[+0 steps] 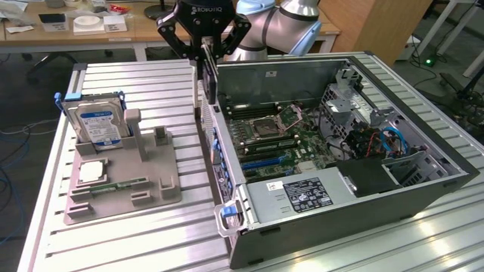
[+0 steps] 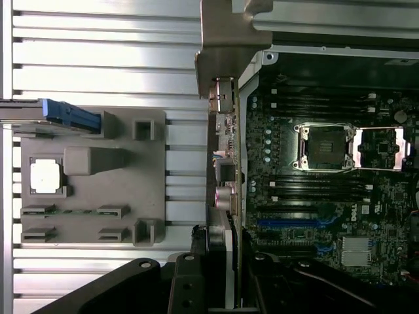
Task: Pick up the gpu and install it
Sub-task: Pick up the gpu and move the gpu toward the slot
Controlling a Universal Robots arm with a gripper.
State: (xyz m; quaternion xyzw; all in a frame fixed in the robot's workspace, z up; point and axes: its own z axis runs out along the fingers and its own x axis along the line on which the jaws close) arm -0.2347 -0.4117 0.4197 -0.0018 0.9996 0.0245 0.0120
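By Dell mobo (image 2: pixel 314 190): Robotiq pincer (image 1: pixel 207 54) w/ gpu (image 1: pixel 210 85).

gpu (image 2: pixel 222 157) bracket silvery metal; holder (image 1: pixel 151 167) matt grey plastic

A robotics lab: robot arm (image 1: pixel 291 22) over a ribbed aluminium bench (image 1: pixel 136 249), opened computer case (image 1: pixel 363 221), cluttered wooden desk (image 1: pixel 144 28) behind.
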